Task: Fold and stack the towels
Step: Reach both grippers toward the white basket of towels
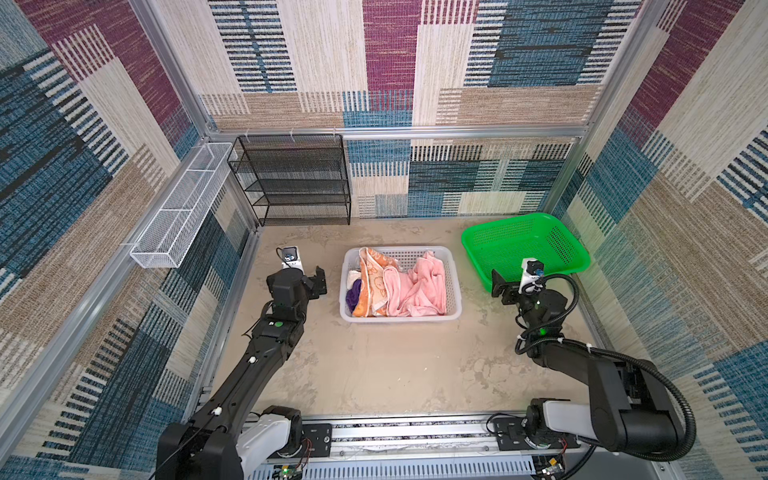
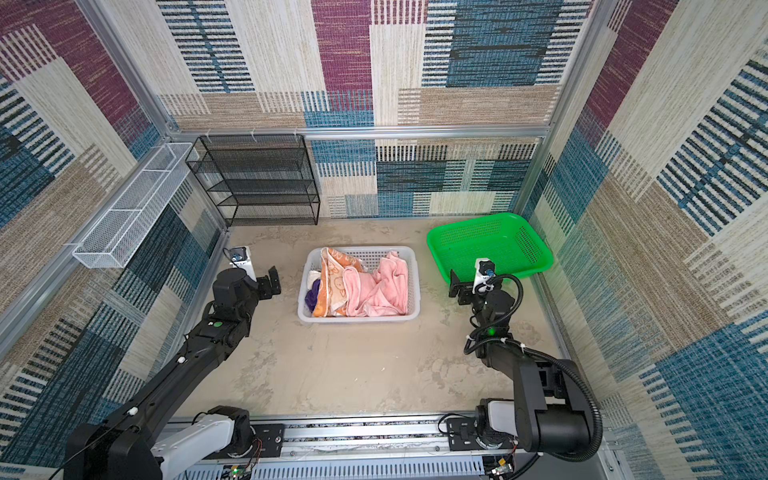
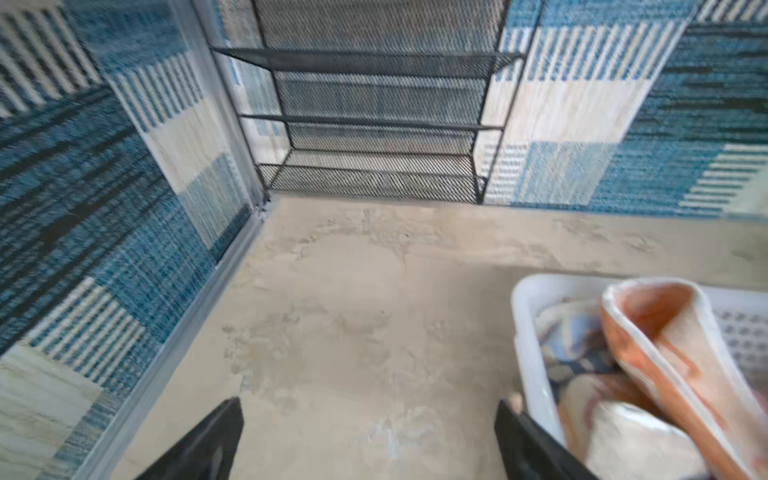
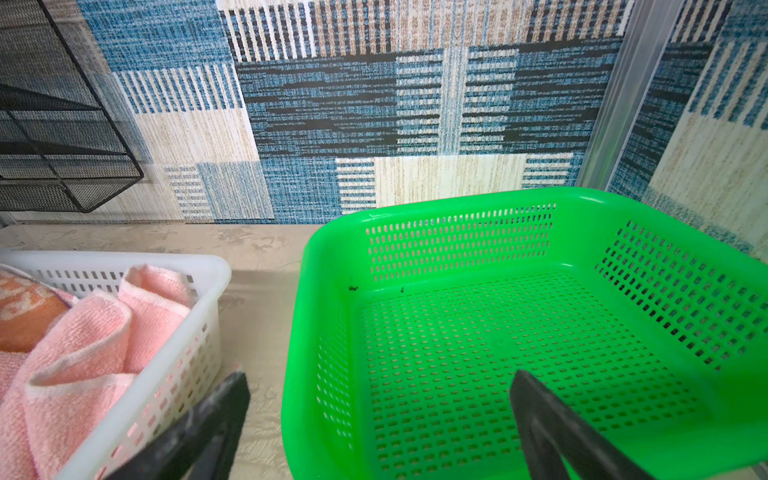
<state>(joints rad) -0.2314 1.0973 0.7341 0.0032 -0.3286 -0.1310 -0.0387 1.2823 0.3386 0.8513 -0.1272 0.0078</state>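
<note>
Towels [image 1: 415, 286] in the basket [image 1: 457, 291] lie between left gripper [image 1: 319, 282] and right gripper [image 1: 498, 284], both wide and empty, left nearer

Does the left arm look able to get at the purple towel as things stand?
Probably yes: the left end effector hangs open just outside the white basket, at the end where the purple towel sits. Only a patch of it shows, though; the orange towel lies over the rest.
</note>
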